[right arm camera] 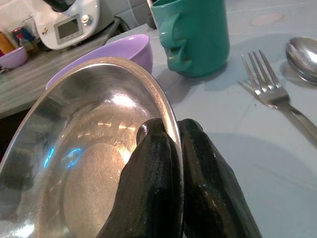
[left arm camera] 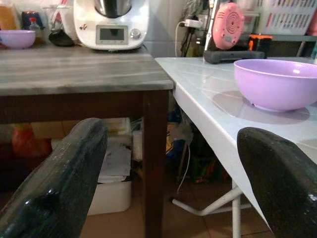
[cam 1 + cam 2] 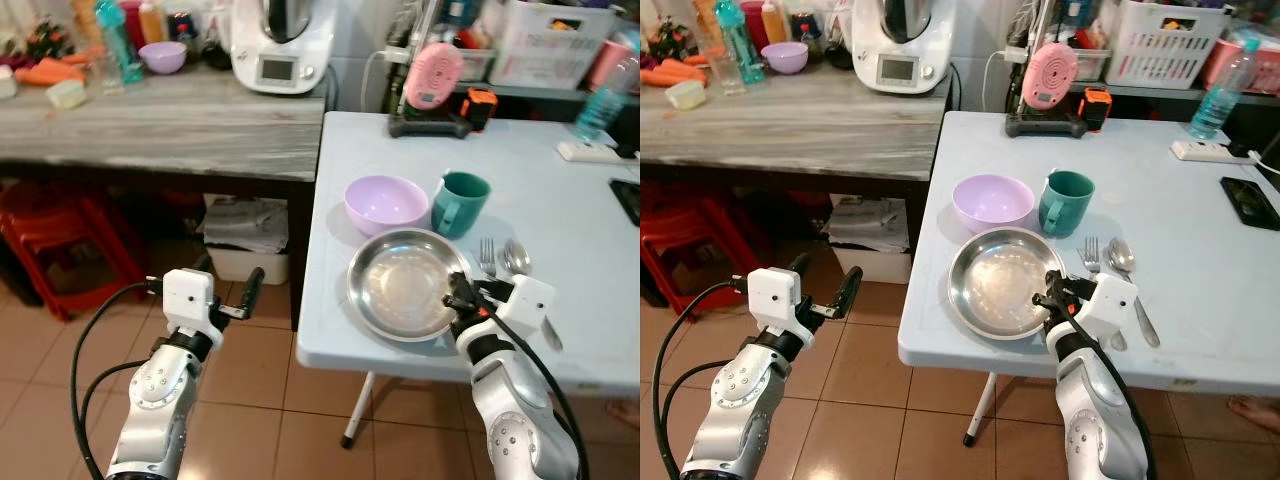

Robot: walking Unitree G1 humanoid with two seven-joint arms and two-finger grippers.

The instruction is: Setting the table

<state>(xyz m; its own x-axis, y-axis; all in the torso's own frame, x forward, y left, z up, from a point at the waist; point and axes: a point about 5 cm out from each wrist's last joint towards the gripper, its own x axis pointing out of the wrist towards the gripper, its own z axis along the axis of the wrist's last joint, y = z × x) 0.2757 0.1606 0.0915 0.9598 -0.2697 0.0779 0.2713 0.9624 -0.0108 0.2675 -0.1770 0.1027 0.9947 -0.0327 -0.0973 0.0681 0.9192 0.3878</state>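
Observation:
A round steel plate (image 3: 400, 287) is held up above the table top, near the front edge of the light blue table (image 3: 560, 190). My right gripper (image 3: 462, 297) is shut on the plate's right rim, one finger inside and one outside (image 1: 171, 148). Behind the plate stand a lilac bowl (image 3: 385, 203) and a teal mug (image 3: 459, 203). A fork (image 3: 488, 258) and a spoon (image 3: 516, 259) lie to the right of the plate. My left gripper (image 3: 228, 290) hangs open over the floor, left of the table, with nothing between its fingers (image 2: 64, 173).
A grey wooden counter (image 3: 160, 125) stands to the left with a white kitchen machine (image 3: 280, 45), bottles and a small lilac bowl (image 3: 162, 57). Red stools (image 3: 60, 250) sit under it. A pink device (image 3: 432, 80), a power strip (image 3: 1205, 151) and a phone (image 3: 1248, 200) lie farther back on the table.

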